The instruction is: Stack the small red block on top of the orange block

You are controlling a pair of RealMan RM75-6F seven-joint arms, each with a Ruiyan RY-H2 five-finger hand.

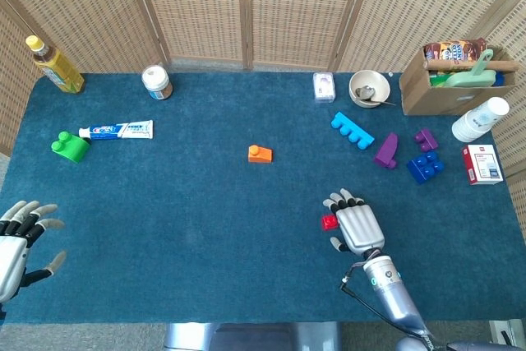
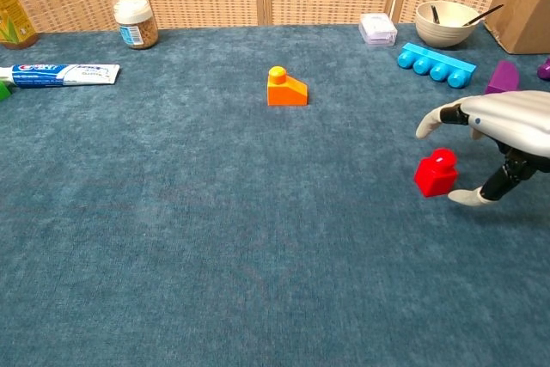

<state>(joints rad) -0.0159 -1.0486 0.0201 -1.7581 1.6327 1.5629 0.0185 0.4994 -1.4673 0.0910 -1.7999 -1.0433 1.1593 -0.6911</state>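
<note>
The small red block (image 1: 329, 222) (image 2: 436, 173) stands on the blue cloth, right of centre and near the front. My right hand (image 1: 353, 223) (image 2: 494, 131) hovers just right of it, palm down with fingers spread; the thumb reaches toward the block from the near side and nothing is held. The orange block (image 1: 260, 154) (image 2: 285, 88) sits alone at mid-table, up and left of the red one. My left hand (image 1: 20, 240) rests open at the front left corner, far from both blocks.
A cyan brick (image 1: 352, 131), purple pieces (image 1: 386, 151) and a blue brick (image 1: 425, 166) lie behind my right hand. Bowl (image 1: 367, 88), cardboard box (image 1: 448, 80) and cups (image 1: 481, 119) are at the back right. Toothpaste (image 1: 116, 130), green brick (image 1: 70, 145), jar (image 1: 156, 82) and bottle (image 1: 53, 64) stand left.
</note>
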